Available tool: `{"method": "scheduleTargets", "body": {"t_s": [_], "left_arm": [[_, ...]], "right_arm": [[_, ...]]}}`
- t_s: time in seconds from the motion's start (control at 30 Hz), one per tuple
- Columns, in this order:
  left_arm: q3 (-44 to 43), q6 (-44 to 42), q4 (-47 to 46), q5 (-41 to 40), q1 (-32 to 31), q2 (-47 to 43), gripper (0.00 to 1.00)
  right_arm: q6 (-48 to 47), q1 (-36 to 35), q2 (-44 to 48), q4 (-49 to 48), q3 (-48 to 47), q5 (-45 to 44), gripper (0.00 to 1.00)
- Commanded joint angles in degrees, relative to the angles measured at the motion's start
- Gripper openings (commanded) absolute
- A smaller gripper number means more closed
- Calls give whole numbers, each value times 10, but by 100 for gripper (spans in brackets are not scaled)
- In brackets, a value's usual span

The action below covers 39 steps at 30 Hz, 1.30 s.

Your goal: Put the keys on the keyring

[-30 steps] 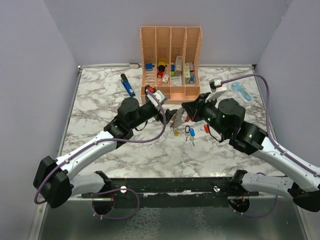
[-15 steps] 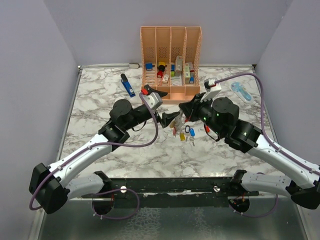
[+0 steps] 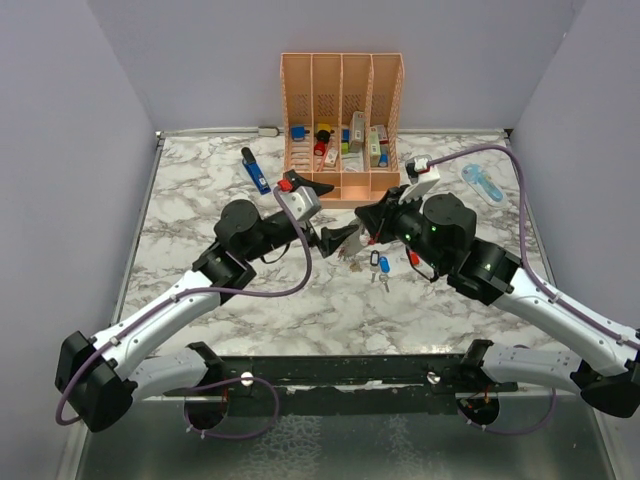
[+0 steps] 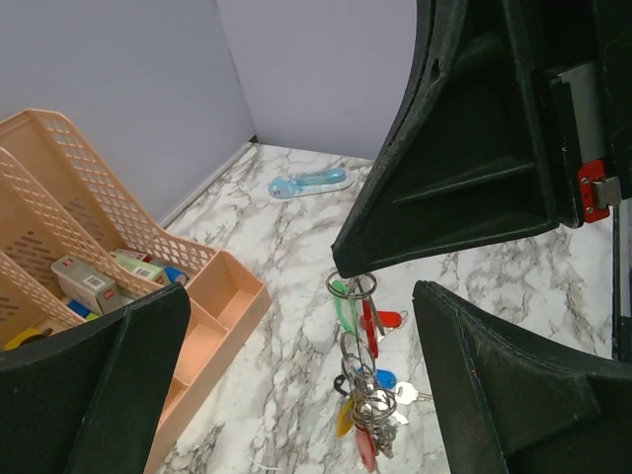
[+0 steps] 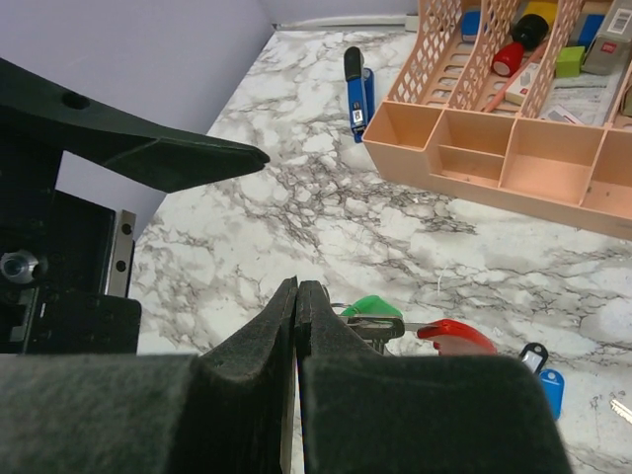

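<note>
Just in front of the peach organizer (image 3: 345, 188), your right gripper (image 5: 297, 296), clamped tight, pinches the keyring (image 4: 353, 286) with several keys (image 4: 360, 395) hanging, your left gripper (image 4: 301, 291) is spread wide and empty, and a blue key (image 3: 383, 264) and a red key (image 3: 412, 256) lie loose.

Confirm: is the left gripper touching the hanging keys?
Apart. Left wrist view: keys hang from the keyring between the open left gripper fingers, marble showing either side.

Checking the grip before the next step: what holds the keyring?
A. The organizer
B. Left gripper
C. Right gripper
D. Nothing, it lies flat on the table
C: the right gripper is pinched shut on the keyring, keys dangling below; the left gripper stands open.
</note>
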<state>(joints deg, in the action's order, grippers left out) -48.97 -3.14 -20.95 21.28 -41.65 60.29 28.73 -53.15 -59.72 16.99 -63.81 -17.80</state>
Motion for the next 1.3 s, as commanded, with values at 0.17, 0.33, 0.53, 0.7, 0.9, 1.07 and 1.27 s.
{"method": "scheduleTargets", "body": {"t_s": [0.17, 0.33, 0.53, 0.7, 0.9, 1.07, 1.27], "left_arm": [[24, 33, -64, 55, 0, 37, 99], [59, 49, -124, 69, 0, 50, 99], [88, 63, -189, 76, 0, 66, 94], [90, 65, -206, 84, 0, 68, 85], [76, 23, -100, -11, 24, 38, 80], [89, -18, -83, -45, 61, 38, 77], [106, 13, -91, -8, 61, 95, 99]], "right_arm": [[8, -1, 7, -39, -12, 19, 1], [9, -1, 11, -41, -10, 19, 1], [14, -1, 8, -50, -7, 28, 1], [18, -1, 11, -51, -3, 28, 1], [37, -1, 26, 70, -2, -40, 1], [95, -1, 66, 142, 55, -67, 1], [163, -1, 30, 244, 63, -46, 13]]}}
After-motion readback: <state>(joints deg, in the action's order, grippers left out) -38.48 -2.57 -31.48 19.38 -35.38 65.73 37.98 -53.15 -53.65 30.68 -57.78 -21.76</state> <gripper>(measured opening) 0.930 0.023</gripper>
